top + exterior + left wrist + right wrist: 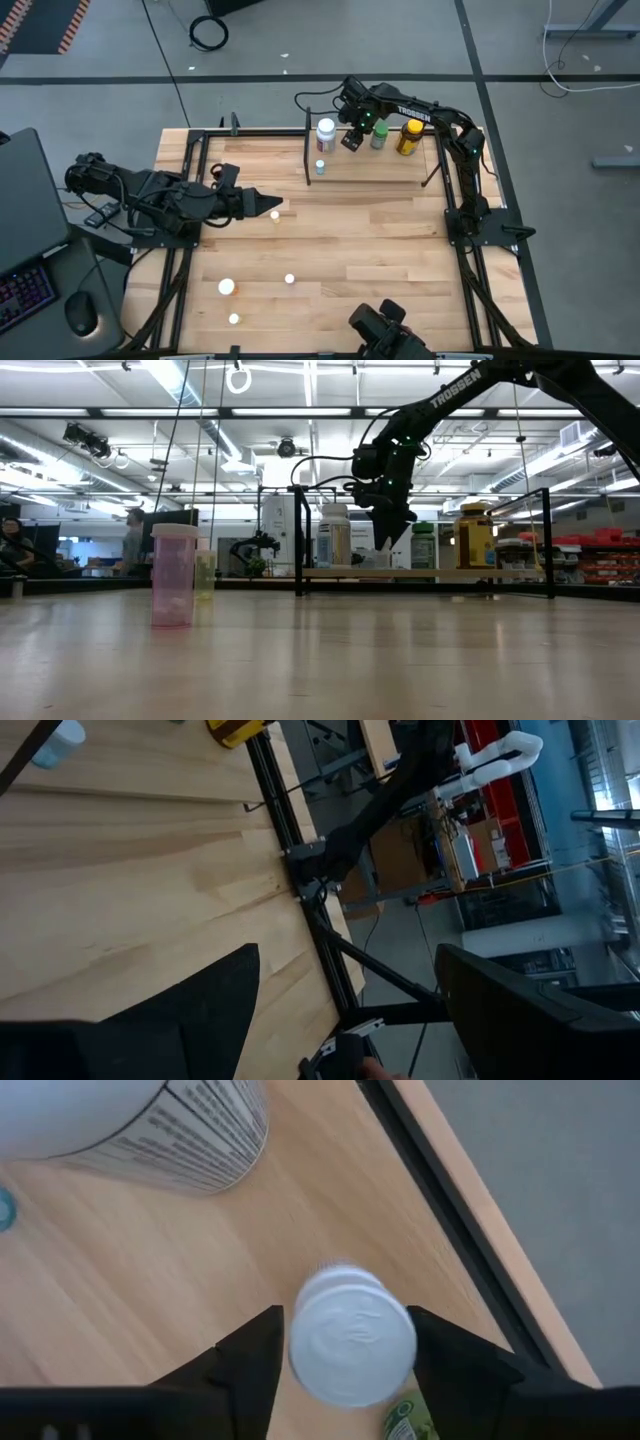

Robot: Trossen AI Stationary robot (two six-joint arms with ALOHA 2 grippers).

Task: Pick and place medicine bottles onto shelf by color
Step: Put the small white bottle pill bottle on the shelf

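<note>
The shelf [370,165] is a light-wood plank between black posts at the table's far edge. On it stand a white labelled bottle [326,133], a green bottle [379,136], an amber yellow-capped bottle [409,137] and a tiny blue-capped one [320,167]. My right gripper [345,1325] points steeply down over the plank between the white and green bottles, shut on a small white-capped bottle [350,1345]. My left gripper [268,203] waits open and raised over the table's left half, holding nothing. My right gripper pinches the bottle's white cap [300,1345] by its two opposite sides between its two fingers. The fingers [250,1370] come from above, pointing steeply down. The bottle stands upright below them over the shelf plank [150,1280]; the cap hides whether its base rests there.
Several small white and orange bottles stand loose on the tabletop [275,214] [289,279] [227,287]. In the low view a pink bottle [174,575] stands close by. Thin black shelf posts [307,150] frame the plank. A keyboard and mouse [80,312] lie left of the table.
</note>
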